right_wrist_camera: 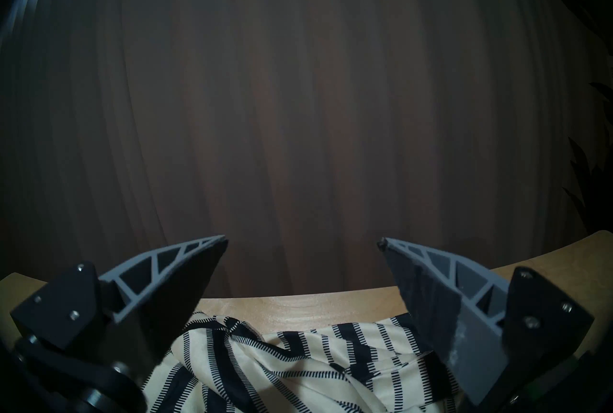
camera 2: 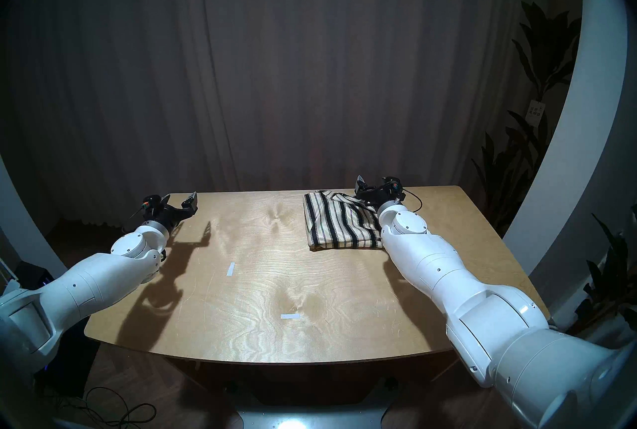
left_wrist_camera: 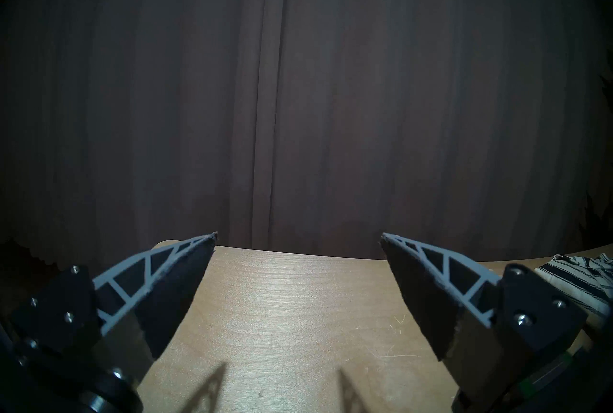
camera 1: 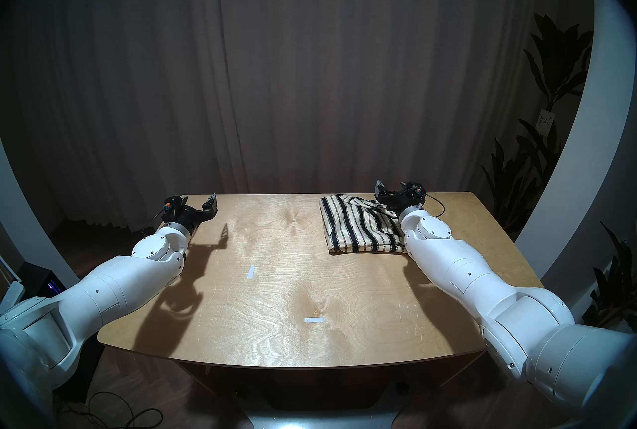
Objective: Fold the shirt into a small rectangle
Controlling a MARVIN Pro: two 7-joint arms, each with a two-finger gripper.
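- right gripper (right_wrist_camera: 303,241): jaws wide apart, nothing between them, pointing level toward the dark curtain (camera 1: 310,56). in the head views only one fingertip shows clearly; the rest sits behind the wrist.
- shirt (camera 1: 358,223) lies right under and just in front of the r gripper; in the r wrist view the striped cloth fills the space below the fingers (right_wrist_camera: 185,276), whether they touch it can't tell.
- shirt's right edge is hidden by the r arm (camera 1: 448,263); folded to a rough rectangle, far part rumpled, black stripes run mostly near-to-far, fanning a bit; which side is longer is hard to judge.
- it sits on the table (camera 1: 275,297), far right quarter, close to the back edge.
- left gripper (left_wrist_camera: 298,236): also wide, empty, over the far left table corner, well apart from the shirt, which is cut off at the l wrist view's right edge (left_wrist_camera: 577,273).
- two white tape marks (camera 1: 250,272) on bare wood mid-table.
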